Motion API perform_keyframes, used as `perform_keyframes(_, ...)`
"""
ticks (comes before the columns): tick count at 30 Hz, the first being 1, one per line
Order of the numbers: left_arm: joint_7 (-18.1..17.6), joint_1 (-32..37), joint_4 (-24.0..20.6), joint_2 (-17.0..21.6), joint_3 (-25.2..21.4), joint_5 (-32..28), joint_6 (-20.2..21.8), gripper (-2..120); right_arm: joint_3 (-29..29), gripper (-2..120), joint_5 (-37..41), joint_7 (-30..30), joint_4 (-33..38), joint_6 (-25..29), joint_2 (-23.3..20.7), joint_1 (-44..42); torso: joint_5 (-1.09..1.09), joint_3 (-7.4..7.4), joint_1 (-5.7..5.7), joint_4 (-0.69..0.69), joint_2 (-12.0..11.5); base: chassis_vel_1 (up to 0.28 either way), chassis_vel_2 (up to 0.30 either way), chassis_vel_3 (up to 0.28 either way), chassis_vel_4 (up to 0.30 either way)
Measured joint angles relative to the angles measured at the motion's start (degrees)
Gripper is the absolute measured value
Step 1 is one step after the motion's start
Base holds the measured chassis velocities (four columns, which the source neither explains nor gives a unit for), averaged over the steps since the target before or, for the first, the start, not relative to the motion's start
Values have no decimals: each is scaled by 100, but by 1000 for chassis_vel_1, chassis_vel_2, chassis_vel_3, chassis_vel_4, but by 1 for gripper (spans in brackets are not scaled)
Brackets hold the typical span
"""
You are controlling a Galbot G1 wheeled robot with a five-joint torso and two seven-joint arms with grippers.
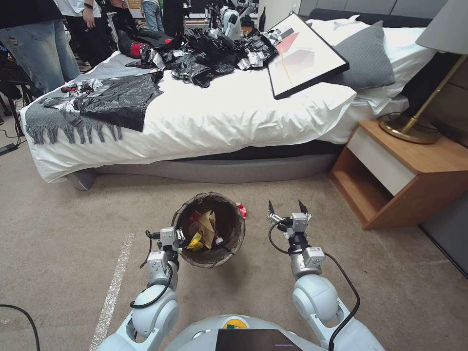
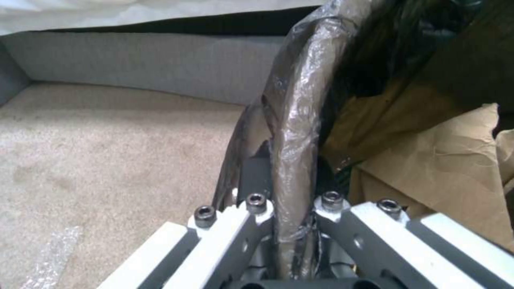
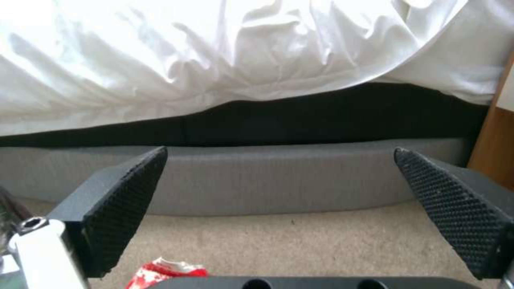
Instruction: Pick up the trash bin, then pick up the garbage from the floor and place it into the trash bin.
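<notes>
Between my arms, just off the floor (image 1: pixel 58 234), the trash bin (image 1: pixel 210 229) hangs from my left claw (image 1: pixel 178 237), pinched on its lined rim. Right claw (image 1: pixel 288 209) wide, empty, near the red wrapper (image 1: pixel 241 210). Risk: liner slipping, bin tipping.

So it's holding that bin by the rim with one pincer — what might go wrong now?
The left pincer pinches only the trash bin rim, over slick bag liner; the bin might slip or tilt, spilling the brown paper bag. The red wrapper lies on the floor close behind the bin, so the open right pincer might bump the bin when reaching.
</notes>
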Motion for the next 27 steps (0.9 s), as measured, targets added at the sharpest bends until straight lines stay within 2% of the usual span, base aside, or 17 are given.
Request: perform_keyframes(27,0,31,-44,-10,-6,-12,-2,0,140,100,-60,72,84,-83,73,-75,0,0,0,0,0,0,0,0,0)
